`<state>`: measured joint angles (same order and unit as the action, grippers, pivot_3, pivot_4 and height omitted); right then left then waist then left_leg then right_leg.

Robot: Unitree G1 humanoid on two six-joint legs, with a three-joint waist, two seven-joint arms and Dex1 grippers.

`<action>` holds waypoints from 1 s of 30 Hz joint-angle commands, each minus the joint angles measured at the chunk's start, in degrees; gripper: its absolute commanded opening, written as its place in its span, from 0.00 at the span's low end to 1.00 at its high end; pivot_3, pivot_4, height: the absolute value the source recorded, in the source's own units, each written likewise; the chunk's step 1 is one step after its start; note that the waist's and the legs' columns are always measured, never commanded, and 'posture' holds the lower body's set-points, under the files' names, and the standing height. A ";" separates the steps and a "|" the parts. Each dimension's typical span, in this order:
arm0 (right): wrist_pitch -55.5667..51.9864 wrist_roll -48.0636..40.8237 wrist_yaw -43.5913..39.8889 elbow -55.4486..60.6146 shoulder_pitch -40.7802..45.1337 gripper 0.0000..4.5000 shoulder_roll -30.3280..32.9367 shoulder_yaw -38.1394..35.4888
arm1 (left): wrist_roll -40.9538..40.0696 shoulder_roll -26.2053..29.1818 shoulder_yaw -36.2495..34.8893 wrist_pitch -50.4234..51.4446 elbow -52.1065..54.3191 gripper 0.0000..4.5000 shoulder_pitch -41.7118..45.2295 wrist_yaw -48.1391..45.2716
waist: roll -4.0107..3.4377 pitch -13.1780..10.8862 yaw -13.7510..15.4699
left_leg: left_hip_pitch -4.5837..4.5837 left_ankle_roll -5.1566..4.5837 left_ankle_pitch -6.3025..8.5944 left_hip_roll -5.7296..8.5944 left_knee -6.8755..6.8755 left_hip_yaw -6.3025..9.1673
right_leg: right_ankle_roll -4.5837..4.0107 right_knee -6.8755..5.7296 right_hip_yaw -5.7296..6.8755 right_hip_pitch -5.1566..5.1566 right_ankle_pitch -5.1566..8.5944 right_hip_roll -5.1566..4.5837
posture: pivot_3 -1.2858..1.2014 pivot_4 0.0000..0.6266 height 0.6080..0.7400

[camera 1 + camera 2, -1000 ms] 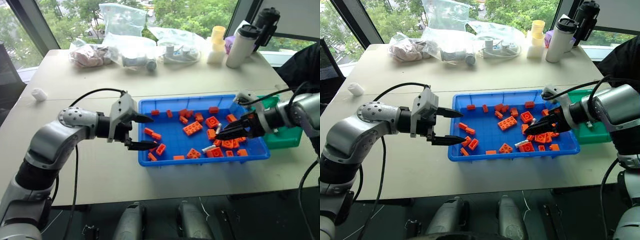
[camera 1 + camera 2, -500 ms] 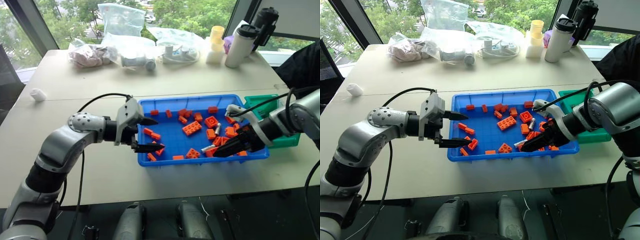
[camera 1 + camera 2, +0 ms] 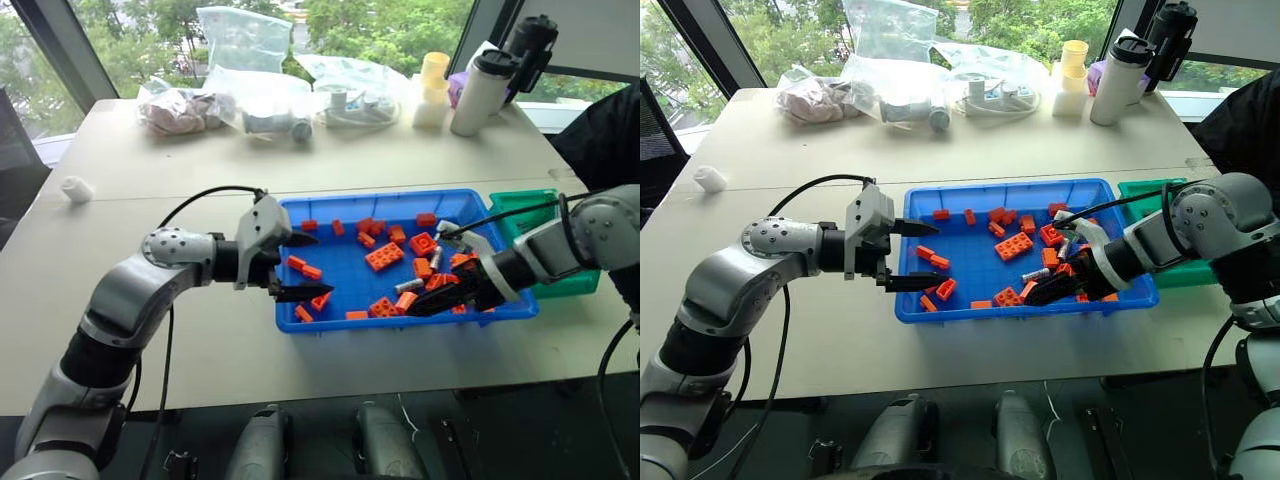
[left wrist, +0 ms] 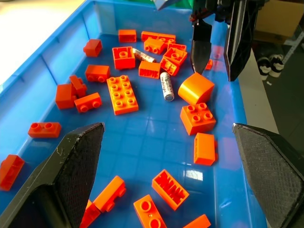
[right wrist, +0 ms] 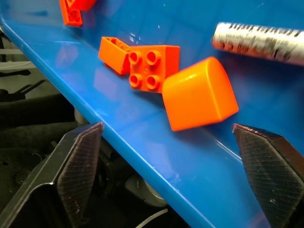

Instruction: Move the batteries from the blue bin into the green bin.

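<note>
Left wrist view shows two batteries (image 4: 166, 86) lying flat in the blue bin (image 4: 71, 45) among orange bricks (image 4: 122, 94). The nearer one points its long axis along the bin's long way; the second (image 4: 143, 55), farther in, lies slanted and is half tucked between bricks. Both carry printing on their wraps, too small to read. In the right wrist view a battery (image 5: 259, 38) lies across the bin floor, its far end cut off by the picture's edge; its grey lettering is blurred and cannot be read. Just beside it sit a rounded orange piece (image 5: 199, 93) and a four-stud brick (image 5: 149, 68), near the bin's front wall.

In the left eye view the batteries (image 3: 408, 286) lie in the right half of the bin, partly masked by bricks and by the right arm. The right gripper (image 3: 425, 301) reaches low into that corner, fingers spread wide and holding nothing, the rounded piece between them. The left gripper (image 3: 299, 266) hovers over the bin's left end, its fingers also wide apart and empty.

The green bin (image 3: 530, 215) stands touching the blue bin's right end, mostly hidden behind the right arm; what it holds cannot be made out. At the table's far side stand clear bags (image 3: 245, 70) and bottles (image 3: 480, 90).
</note>
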<state>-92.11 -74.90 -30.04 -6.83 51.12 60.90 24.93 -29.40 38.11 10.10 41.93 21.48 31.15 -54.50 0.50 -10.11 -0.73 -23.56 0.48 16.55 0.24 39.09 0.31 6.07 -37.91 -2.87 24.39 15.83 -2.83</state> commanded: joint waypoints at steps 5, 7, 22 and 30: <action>-0.39 -7.67 15.97 3.36 -3.06 1.00 -2.65 -5.60 | 0.53 -1.00 -0.10 -0.92 0.96 1.00 0.13 0.62 | 0.00 0.00 0.11 | -0.02 0.00 0.00 0.01 0.00 0.00 | 0.00 0.01 0.00 0.00 0.00 0.00 | 0.52 0.24 1.00; -0.39 -9.56 18.85 4.17 -3.88 1.00 -3.40 -6.67 | 0.60 -1.11 -0.06 -0.93 0.96 1.00 0.08 0.68 | 0.00 0.00 0.04 | -0.02 -0.01 0.00 0.01 0.00 0.01 | 0.00 0.01 0.00 0.00 0.00 0.01 | 0.52 0.24 1.00; -0.39 -2.61 23.55 10.47 -6.04 0.49 -7.99 -9.78 | 1.14 -1.74 -0.06 -0.77 0.35 1.00 0.71 0.65 | 0.01 0.01 -0.01 | -0.03 -0.01 0.01 0.00 0.01 0.02 | 0.00 0.01 0.01 0.00 0.00 0.03 | 0.52 0.24 1.00; 4.75 8.79 14.32 8.43 2.38 0.49 -13.64 -12.81 | 1.23 -1.67 -0.22 -0.50 0.24 1.00 1.03 0.30 | 0.00 0.00 -0.45 | -0.02 -0.01 0.01 0.00 0.00 0.00 | 0.01 0.01 0.00 0.02 0.00 0.05 | 0.52 0.24 1.00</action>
<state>-90.38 -68.15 -13.40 1.76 49.98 48.73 15.12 -28.02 36.10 10.46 41.89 20.62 31.38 -54.01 0.50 -10.11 -1.18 -23.58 0.46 16.55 0.22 39.10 0.29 6.07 -37.93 -2.88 24.42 15.82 -2.76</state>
